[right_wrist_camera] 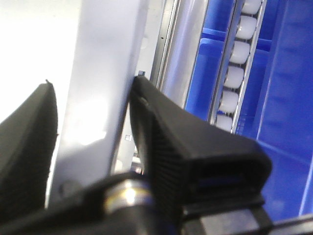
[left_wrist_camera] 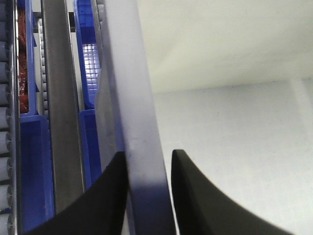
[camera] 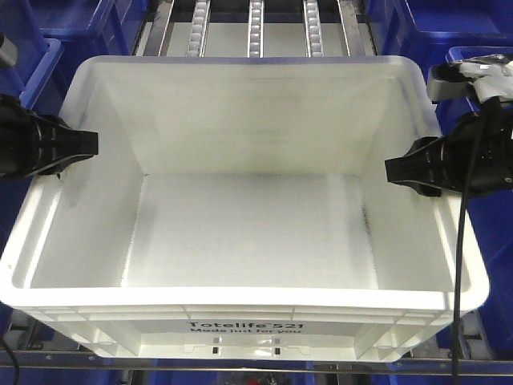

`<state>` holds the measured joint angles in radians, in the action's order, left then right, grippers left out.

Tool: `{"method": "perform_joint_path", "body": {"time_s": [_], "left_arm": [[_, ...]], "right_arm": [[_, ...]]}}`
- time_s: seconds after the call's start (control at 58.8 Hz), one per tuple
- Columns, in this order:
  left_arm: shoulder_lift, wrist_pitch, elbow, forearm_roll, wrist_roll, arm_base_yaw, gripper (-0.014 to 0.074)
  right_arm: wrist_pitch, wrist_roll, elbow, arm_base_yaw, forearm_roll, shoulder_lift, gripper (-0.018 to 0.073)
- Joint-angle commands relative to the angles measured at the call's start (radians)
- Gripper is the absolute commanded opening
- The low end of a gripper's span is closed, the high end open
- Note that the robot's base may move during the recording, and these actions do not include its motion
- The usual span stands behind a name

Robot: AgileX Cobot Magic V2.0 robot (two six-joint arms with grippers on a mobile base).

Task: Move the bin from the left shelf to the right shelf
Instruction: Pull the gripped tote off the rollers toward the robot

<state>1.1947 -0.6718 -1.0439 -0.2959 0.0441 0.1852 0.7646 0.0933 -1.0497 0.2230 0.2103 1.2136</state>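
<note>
The white bin [camera: 240,224], empty and printed "Totelife 521" on its near side, fills the front view on the roller shelf. My left gripper [camera: 90,144] sits at the bin's left rim, and my right gripper [camera: 391,170] at its right rim. In the left wrist view the two black fingers of the left gripper [left_wrist_camera: 149,156] straddle the bin's rim [left_wrist_camera: 132,98] and press on it. The right wrist view shows the right gripper [right_wrist_camera: 93,83] closed over the rim [right_wrist_camera: 105,58], one finger inside the wall and one outside.
Dark blue bins [camera: 449,24] stand on both sides and behind the white bin. Roller tracks [camera: 255,28] run away at the back. A metal shelf rail [camera: 240,370] crosses the front edge. A black cable [camera: 463,241] hangs from the right arm.
</note>
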Motion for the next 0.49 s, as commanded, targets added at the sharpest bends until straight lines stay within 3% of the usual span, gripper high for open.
{"method": "perform_joint_path", "body": {"time_s": [0.0, 0.476], "left_arm": [[-0.064, 0.088, -0.041, -0.055, 0.033, 0.006, -0.0008], [-0.13, 0.047, -0.038, -0.077, 0.033, 0.006, -0.0008]], "right_arm": [[-0.086, 0.002, -0.038, -0.004, 0.01, -0.05, -0.0004], [-0.027, 0.002, -0.038, -0.004, 0.053, -0.103, -0.0004]]}}
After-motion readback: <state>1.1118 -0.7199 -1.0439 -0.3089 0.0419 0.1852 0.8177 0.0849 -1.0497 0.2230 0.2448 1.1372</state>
